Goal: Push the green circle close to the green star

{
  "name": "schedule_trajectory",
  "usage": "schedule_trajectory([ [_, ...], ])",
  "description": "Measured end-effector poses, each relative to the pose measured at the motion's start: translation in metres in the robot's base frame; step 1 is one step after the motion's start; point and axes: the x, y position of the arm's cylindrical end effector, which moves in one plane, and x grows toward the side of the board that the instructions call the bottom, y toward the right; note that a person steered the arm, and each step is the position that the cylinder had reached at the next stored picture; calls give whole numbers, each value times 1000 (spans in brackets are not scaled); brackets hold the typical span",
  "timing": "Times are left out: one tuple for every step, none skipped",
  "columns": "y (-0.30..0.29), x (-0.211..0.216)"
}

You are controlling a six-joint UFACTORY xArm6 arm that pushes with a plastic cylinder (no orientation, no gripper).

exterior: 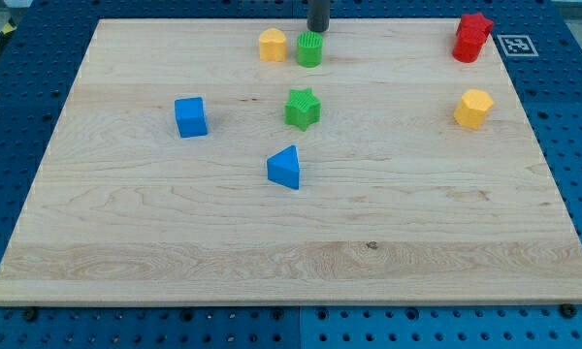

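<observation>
1. The green circle (309, 48) sits near the table's (126, 262) top edge, just right of a yellow block (272, 45) and almost touching it.
2. My tip (317, 30) stands at the circle's top side, a shade to its right, touching it or very nearly so; I cannot tell which.
3. I carry no hand, only the bare rod, so nothing is held.
4. The green star (302, 109) lies toward the view's bottom from the circle and slightly left, with bare wood between them.
5. So tip, circle and star fall roughly on one line running down the view. I judge a push straight downward, leaning a little left, should carry the circle to the star.
6. The risk, as I see it, is the round block slipping sideways toward the yellow one.
</observation>
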Motion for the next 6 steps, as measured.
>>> schedule_trajectory([
  [0, 14],
  [-11, 50],
  [-22, 76],
  [-23, 101],
  [-25, 125],
  [-68, 131],
])
